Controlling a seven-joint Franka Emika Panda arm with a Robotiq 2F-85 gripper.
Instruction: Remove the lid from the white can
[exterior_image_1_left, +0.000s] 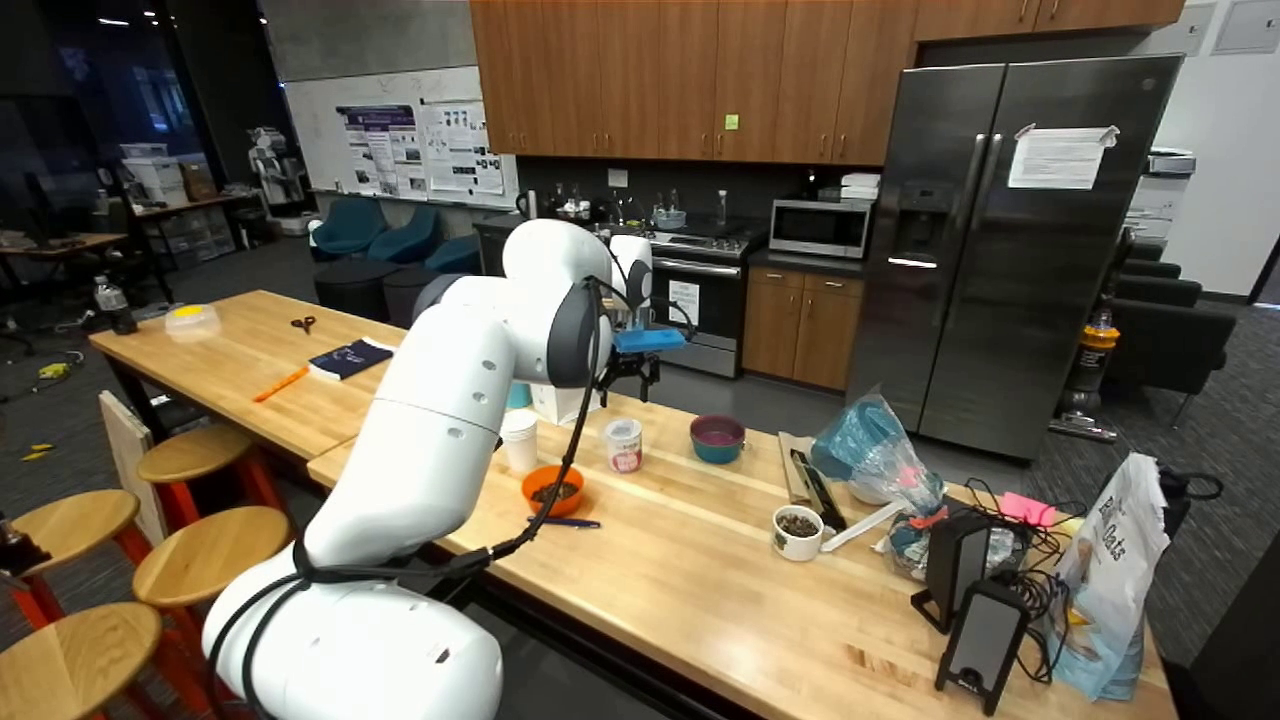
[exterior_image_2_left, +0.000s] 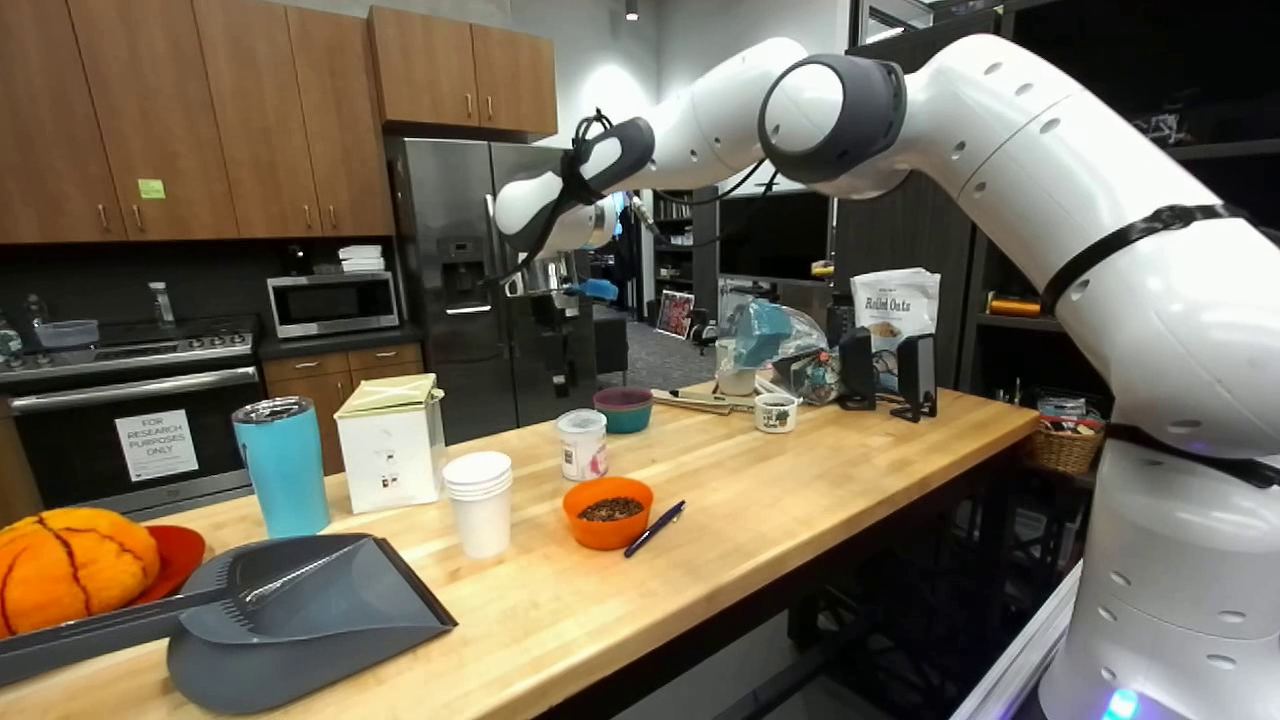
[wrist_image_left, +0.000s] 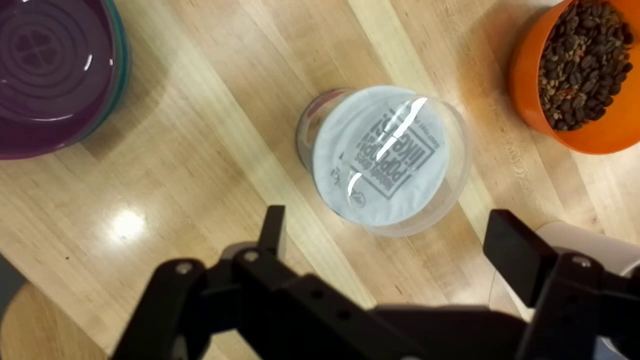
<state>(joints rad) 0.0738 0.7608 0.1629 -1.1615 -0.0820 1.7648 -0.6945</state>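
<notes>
The white can (exterior_image_1_left: 624, 450) stands upright on the wooden table and also shows in an exterior view (exterior_image_2_left: 584, 455). In the wrist view the can (wrist_image_left: 370, 165) shows a white printed top under a clear lid (wrist_image_left: 445, 192). The lid lies over the can's top, and its clear rim shows past the white top toward the lower right. My gripper (exterior_image_1_left: 628, 385) is raised above the table near the can, apart from it. In the wrist view the gripper (wrist_image_left: 387, 227) has its fingers wide apart with nothing between them. The can lies just beyond the fingertips.
An orange bowl of beans (exterior_image_2_left: 608, 515), a pen (exterior_image_2_left: 655, 530), stacked white cups (exterior_image_2_left: 480, 505) and a purple and teal bowl (exterior_image_1_left: 717, 440) surround the can. A tall white box (exterior_image_2_left: 390, 445) and a blue tumbler (exterior_image_2_left: 282, 470) stand nearby. A white cup of beans (exterior_image_1_left: 797, 540) stands farther off.
</notes>
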